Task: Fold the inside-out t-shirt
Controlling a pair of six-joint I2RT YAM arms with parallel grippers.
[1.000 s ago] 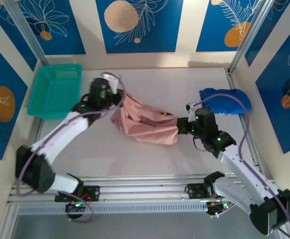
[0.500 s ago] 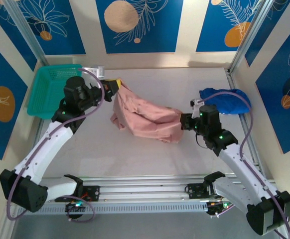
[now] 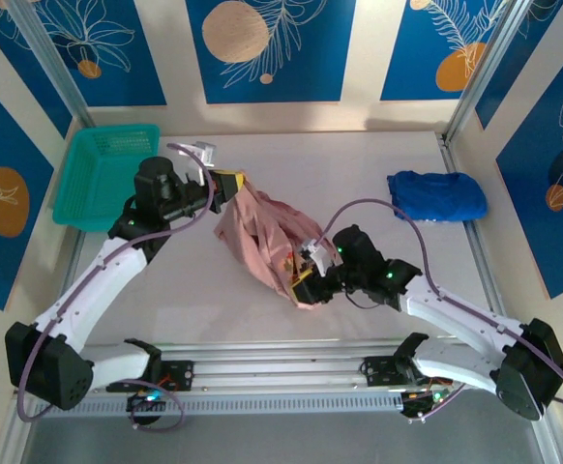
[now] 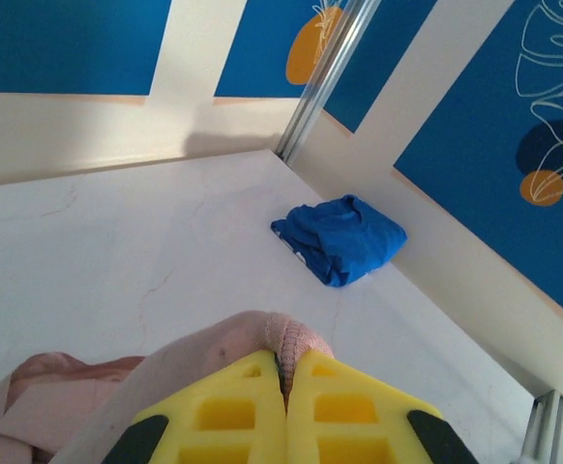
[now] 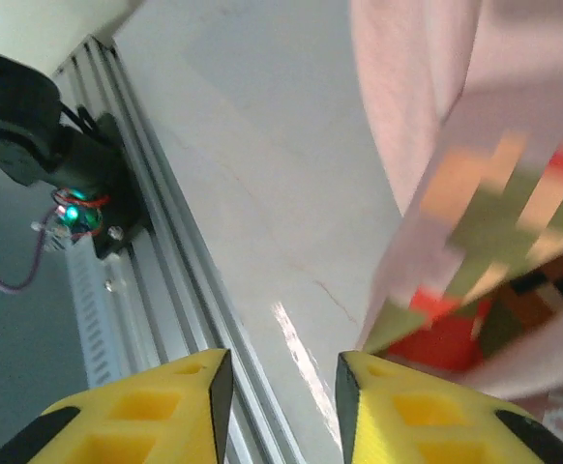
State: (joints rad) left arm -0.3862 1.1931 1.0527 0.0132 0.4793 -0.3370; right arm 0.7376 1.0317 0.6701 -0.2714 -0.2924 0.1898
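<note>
Step in hand: sorting out the t-shirt (image 3: pixel 262 237) before any fold. It is bunched in a crumpled heap, not flat, on the tabletop (image 3: pixel 378 164) to the right of the teal basket (image 3: pixel 107 179), well apart from it.

Left end effector (image 3: pixel 231 184): fingers together, clamped on a pinch of pink cloth at the end of the heap nearest the basket. That corner is lifted and the fabric drapes down from it.

Right end effector (image 3: pixel 301 282): at the end of the heap farthest from the basket. Wrist view shows its fingers apart with nothing between them and cloth hanging just beside. A blocky coloured patch sits on that cloth; cannot tell what it is.

Judgement: early in the task. The next move calls for the right end effector to take a hem or corner, then both pull apart to spread the shirt flat. Risk: catching several layers at once.

Surface: pale, smooth, matte. A crumpled blue garment (image 3: pixel 438 195) lies far right of the basket. Aluminium rail (image 3: pixel 281 353) runs along the near edge. Walls (image 3: pixel 262 48) are cream with blue panels, orange discs and leaf outlines.
</note>
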